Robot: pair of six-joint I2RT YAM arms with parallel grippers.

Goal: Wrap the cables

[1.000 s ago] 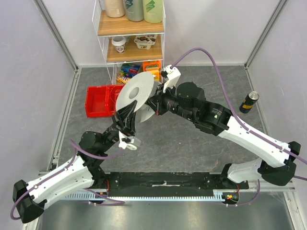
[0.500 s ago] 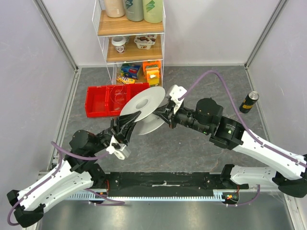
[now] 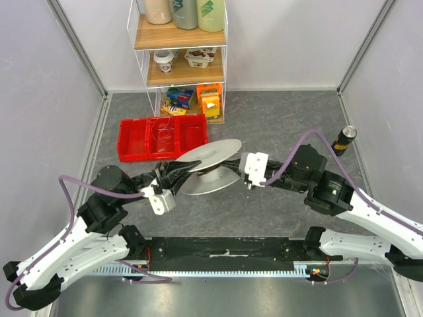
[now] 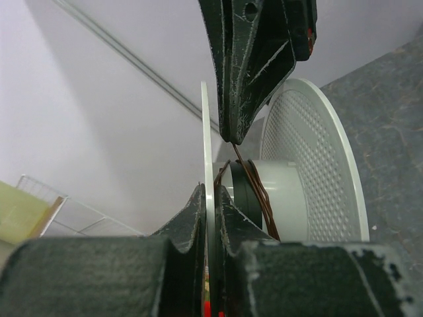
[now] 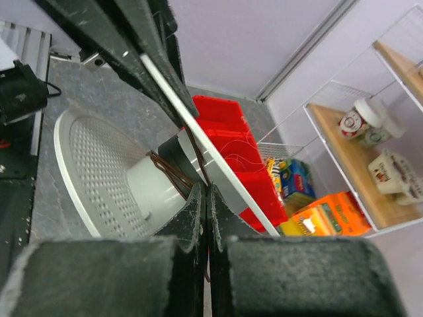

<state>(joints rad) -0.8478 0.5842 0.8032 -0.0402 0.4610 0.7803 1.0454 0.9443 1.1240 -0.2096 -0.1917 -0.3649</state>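
Your left gripper (image 4: 209, 195) is clamping the spool's (image 4: 310, 165) near flange between narrowly set fingers. Your right gripper (image 5: 205, 191) is pinching the cables (image 4: 255, 188) with its fingers pressed together. The brown strand is running from their tips onto the hub just beyond. From above it is too fine to make out.

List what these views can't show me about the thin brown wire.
Left wrist: thin brown wire runs into the right gripper; free end hidden.
Right wrist: left gripper and round translucent-white spool flange cover part of the hub; turn count unclear.
Top view: wire too fine to see.
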